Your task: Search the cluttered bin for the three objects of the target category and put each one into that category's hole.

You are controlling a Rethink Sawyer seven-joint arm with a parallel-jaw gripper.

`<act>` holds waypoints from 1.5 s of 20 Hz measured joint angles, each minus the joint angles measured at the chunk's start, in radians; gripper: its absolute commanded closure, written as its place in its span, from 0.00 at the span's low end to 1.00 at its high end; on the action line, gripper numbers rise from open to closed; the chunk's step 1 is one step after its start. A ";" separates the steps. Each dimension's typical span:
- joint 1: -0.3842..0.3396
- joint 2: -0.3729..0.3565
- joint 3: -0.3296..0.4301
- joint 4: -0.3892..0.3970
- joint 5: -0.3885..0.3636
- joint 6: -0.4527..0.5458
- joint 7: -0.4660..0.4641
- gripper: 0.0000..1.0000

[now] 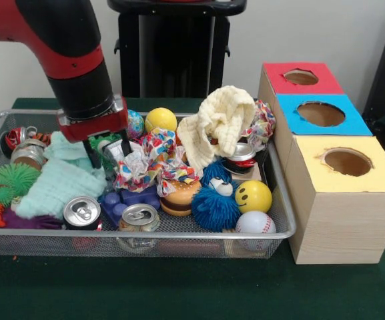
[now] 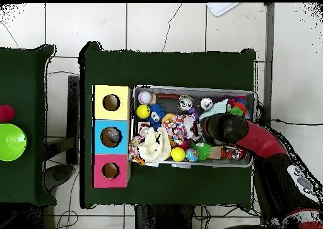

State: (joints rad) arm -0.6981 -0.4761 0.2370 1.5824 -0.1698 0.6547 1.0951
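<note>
Clutter fills the wire mesh bin [image 1: 282, 220] edge to edge, so I judge the silver drinks cans are my targets; one can [image 1: 82, 212] and a second can [image 1: 139, 218] stand at its near rim, a third can [image 1: 241, 155] lies tucked under the cream knitted cloth [image 1: 220, 120]; the three-holed cardboard box [image 1: 332, 167] sits just beside the bin's right edge; my hand [image 1: 107, 152] hangs spread over a grey-white item near the mint cloth [image 1: 55, 183], its prongs either side, not yet pinching.
</note>
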 measured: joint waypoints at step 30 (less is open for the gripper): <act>0.059 0.042 -0.014 -0.004 -0.090 -0.126 0.000 0.00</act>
State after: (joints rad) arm -0.6387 -0.4345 0.2230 1.5787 -0.2594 0.5285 1.0951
